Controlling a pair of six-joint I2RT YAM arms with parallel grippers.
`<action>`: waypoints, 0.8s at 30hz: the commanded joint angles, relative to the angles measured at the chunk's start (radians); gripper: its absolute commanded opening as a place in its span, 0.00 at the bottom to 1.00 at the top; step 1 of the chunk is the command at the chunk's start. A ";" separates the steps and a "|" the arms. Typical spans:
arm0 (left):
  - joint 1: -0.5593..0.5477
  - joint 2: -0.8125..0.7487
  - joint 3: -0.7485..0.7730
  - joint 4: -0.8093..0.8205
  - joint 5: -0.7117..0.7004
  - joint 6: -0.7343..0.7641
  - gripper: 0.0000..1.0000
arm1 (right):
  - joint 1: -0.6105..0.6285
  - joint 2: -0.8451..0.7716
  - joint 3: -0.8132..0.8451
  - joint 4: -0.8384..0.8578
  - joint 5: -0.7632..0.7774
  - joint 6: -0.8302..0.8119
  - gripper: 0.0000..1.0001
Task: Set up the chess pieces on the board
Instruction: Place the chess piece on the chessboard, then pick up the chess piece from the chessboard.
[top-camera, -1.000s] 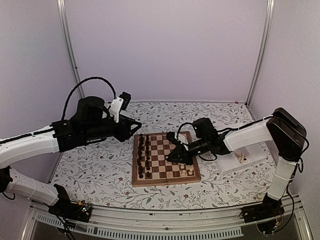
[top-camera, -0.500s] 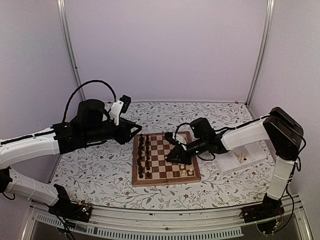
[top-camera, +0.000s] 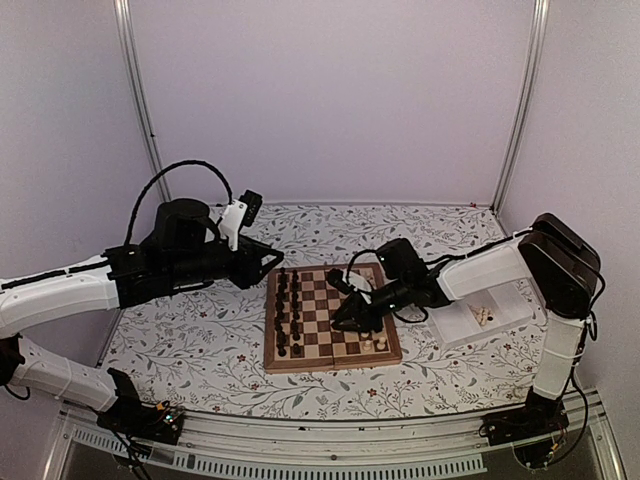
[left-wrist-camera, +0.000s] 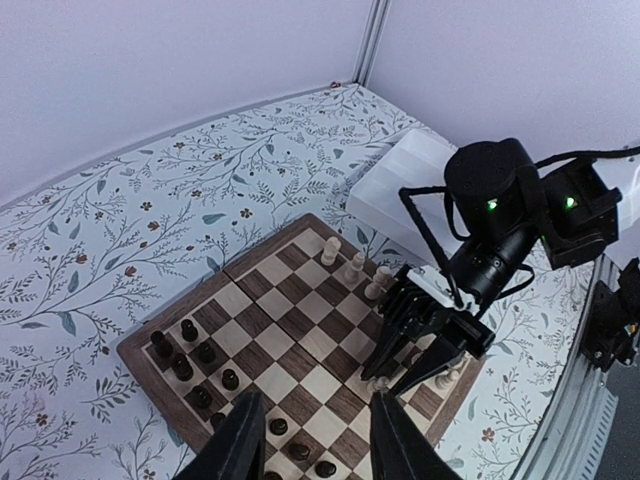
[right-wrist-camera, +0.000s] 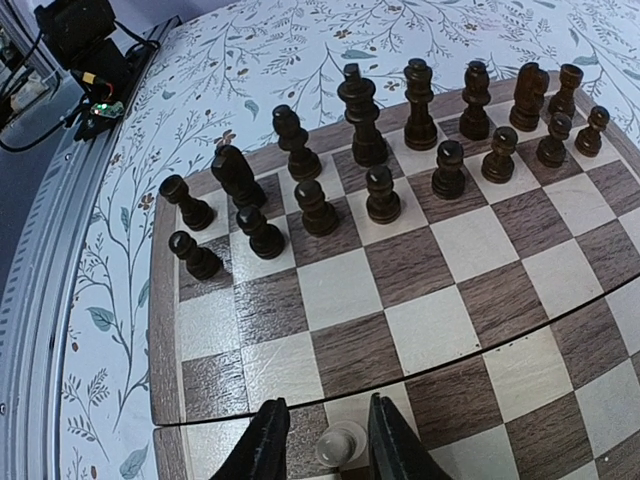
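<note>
At the board's (top-camera: 322, 318) near right corner, you will find two pale chess pieces (top-camera: 374, 344) standing on the right-hand squares. The left wrist view shows three more toward the far end of that side. Just inward of the near pair, the right end effector (top-camera: 343, 318) hangs low over the board, fingers apart around a pale pawn (right-wrist-camera: 341, 444). A gap shows on one side, so treat the pawn as not gripped. Along the board's left edge, sixteen dark pieces (top-camera: 290, 312) stand in two full rows. Right of the board, the white tray (top-camera: 458, 322) holds a few more pale pieces. Past the board's far left corner, the left end effector (left-wrist-camera: 318, 405) hovers, fingers apart and empty. Judge the pale side less than half set; most of its squares are unfilled.
</note>
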 joint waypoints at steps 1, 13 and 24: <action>-0.010 -0.003 -0.009 0.003 0.004 -0.003 0.38 | 0.006 -0.064 0.039 -0.059 -0.001 -0.008 0.31; -0.084 0.212 0.098 -0.144 0.063 0.100 0.39 | -0.238 -0.428 0.063 -0.357 -0.072 -0.130 0.46; -0.161 0.608 0.372 -0.290 0.093 0.244 0.40 | -0.589 -0.542 -0.028 -0.366 -0.173 -0.140 0.60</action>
